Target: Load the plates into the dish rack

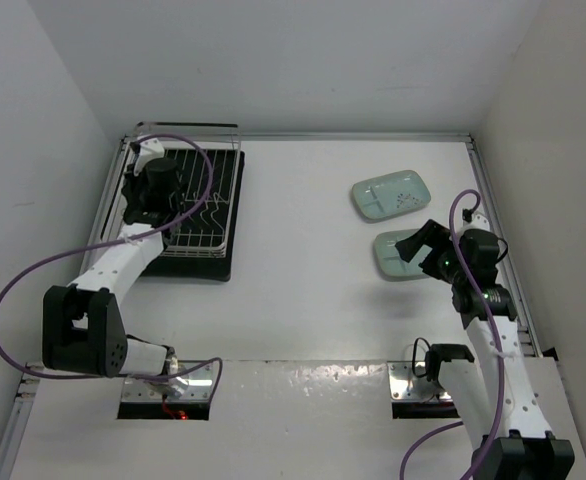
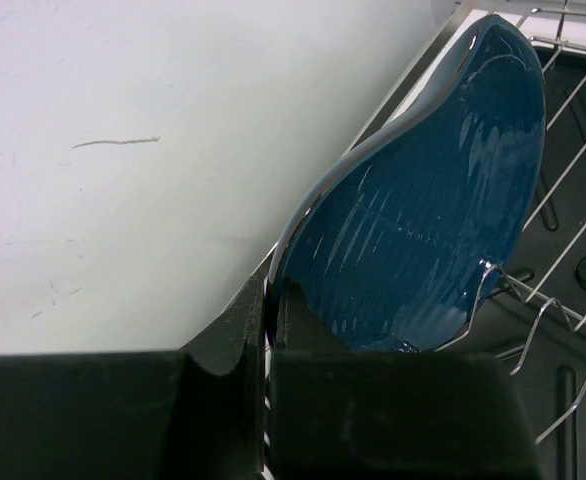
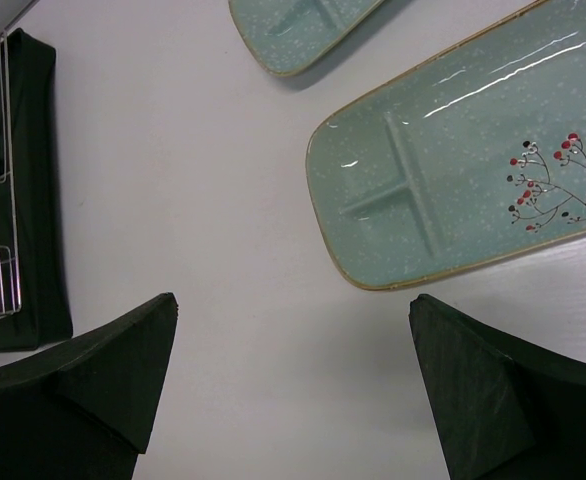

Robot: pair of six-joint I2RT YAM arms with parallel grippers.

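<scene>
the left gripper [image 2: 266, 325] hides the lower rim of the blue plate [image 2: 423, 200].

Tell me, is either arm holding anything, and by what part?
The left gripper pinches the blue plate by its rim at one end. The right gripper holds nothing.

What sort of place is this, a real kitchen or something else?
Probably a robotics test cell, not a kitchen: a white table boxed in by plain white walls, a left arm and a right arm bolted at its near edge, a dish rack and plates laid out.
</scene>
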